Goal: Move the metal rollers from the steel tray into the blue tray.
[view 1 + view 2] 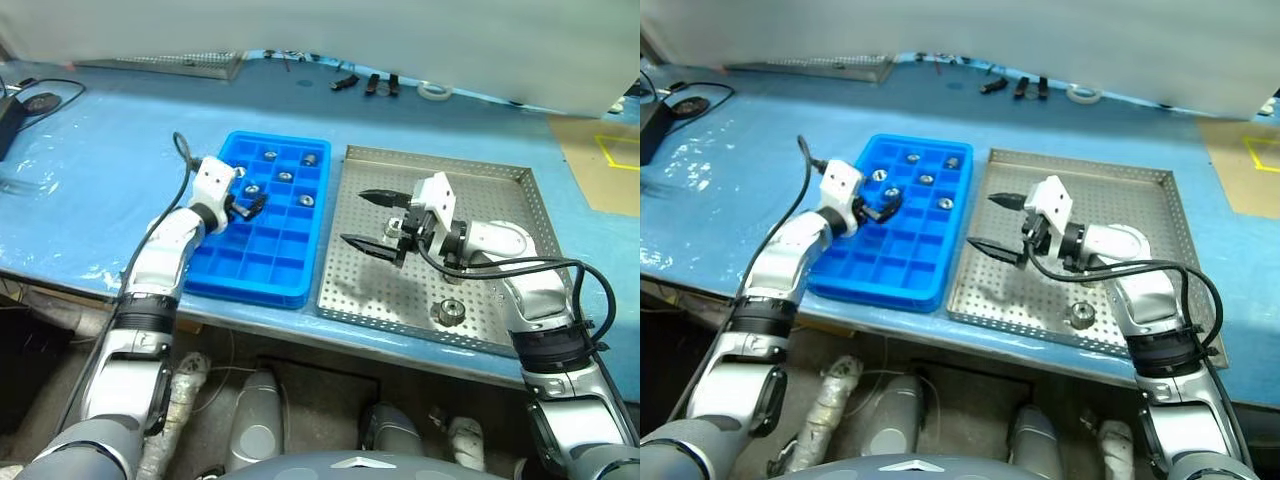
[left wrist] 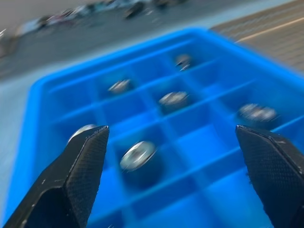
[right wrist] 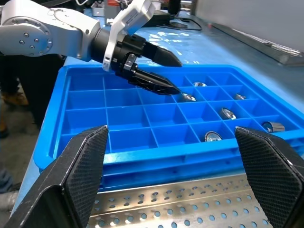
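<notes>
- While the left gripper hangs over the blue tray, its fingers stand wide apart, holding nothing.
- Six rollers lie in the tray's far compartments.
- Over the steel tray, the right gripper gapes wide, empty.
- One roller lies near that tray's front rim.

Bright blue gridded tray, silver perforated steel tray, shiny silver rollers.
</notes>
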You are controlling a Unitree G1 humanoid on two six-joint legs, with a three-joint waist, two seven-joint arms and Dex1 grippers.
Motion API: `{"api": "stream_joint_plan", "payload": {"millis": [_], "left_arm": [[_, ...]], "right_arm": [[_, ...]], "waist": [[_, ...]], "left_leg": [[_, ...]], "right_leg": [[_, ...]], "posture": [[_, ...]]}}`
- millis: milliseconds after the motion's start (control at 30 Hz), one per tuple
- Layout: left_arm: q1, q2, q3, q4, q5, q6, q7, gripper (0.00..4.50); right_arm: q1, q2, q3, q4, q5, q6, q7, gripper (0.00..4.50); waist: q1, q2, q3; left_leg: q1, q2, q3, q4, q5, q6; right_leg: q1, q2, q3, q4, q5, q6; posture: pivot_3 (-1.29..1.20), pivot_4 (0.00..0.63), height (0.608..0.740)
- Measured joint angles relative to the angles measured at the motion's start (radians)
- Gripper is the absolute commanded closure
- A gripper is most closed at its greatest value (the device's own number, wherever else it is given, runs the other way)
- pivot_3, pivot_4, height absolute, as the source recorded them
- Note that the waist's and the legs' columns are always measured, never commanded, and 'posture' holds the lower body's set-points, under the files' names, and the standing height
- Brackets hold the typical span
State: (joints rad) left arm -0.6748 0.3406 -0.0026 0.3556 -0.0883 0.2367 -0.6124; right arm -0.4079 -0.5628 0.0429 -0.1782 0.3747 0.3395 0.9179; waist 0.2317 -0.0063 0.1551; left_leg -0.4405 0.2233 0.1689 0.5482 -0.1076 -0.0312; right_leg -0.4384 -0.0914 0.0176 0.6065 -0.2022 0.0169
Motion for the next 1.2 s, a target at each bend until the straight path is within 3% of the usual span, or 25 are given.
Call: {"api": "stream_joint_plan", "payload": {"millis": [167,367,667,967,1200], "left_arm": [[-0.112,-0.081,-0.105,0.129,-0.006,-0.045,-0.169,0.01],[-0.233,-0.204,-0.207,0.337,0.008,-0.160,-0.346,0.01],[-0.271,-0.335,-0.337,0.534,0.060,-0.286,-0.615,0.01],[-0.348,-0.450,-0.351,0.727,0.128,-0.403,-0.632,0.01],[-0.366,-0.461,-0.348,0.781,0.159,-0.437,-0.637,0.01]], "right_arm": [[0.139,-0.046,-0.099,-0.114,0.005,0.042,-0.073,0.00],[0.346,-0.054,-0.220,-0.309,0.021,0.107,-0.192,0.00],[0.612,-0.006,-0.358,-0.548,0.038,0.172,-0.349,0.00],[0.806,0.062,-0.432,-0.700,0.048,0.194,-0.438,0.00],[0.856,0.081,-0.434,-0.742,0.048,0.193,-0.481,0.00]], "waist": [[-0.034,0.000,0.000],[-0.108,0.000,0.000],[-0.201,0.000,0.000],[-0.234,0.000,0.000],[-0.252,0.001,0.000]], "left_leg": [[0.001,-0.001,0.002,0.000,0.000,0.000],[0.002,-0.001,0.004,-0.001,0.000,0.001],[0.004,-0.002,0.008,-0.002,-0.003,0.004],[0.002,-0.003,0.008,-0.002,-0.005,0.008],[0.002,-0.004,0.010,-0.003,-0.010,0.013]], "right_leg": [[0.000,0.000,0.002,-0.001,-0.001,0.001],[0.000,0.000,0.004,-0.002,-0.001,0.002],[0.000,0.000,0.009,-0.005,-0.006,0.010],[0.001,-0.001,0.009,-0.012,-0.007,0.013],[0.005,-0.002,0.009,-0.020,-0.003,0.008]], "posture": [[-0.08,0.150,0.740],[-0.26,0.150,0.740],[-0.46,0.150,0.740],[-0.56,0.150,0.740],[-0.59,0.150,0.740]]}}
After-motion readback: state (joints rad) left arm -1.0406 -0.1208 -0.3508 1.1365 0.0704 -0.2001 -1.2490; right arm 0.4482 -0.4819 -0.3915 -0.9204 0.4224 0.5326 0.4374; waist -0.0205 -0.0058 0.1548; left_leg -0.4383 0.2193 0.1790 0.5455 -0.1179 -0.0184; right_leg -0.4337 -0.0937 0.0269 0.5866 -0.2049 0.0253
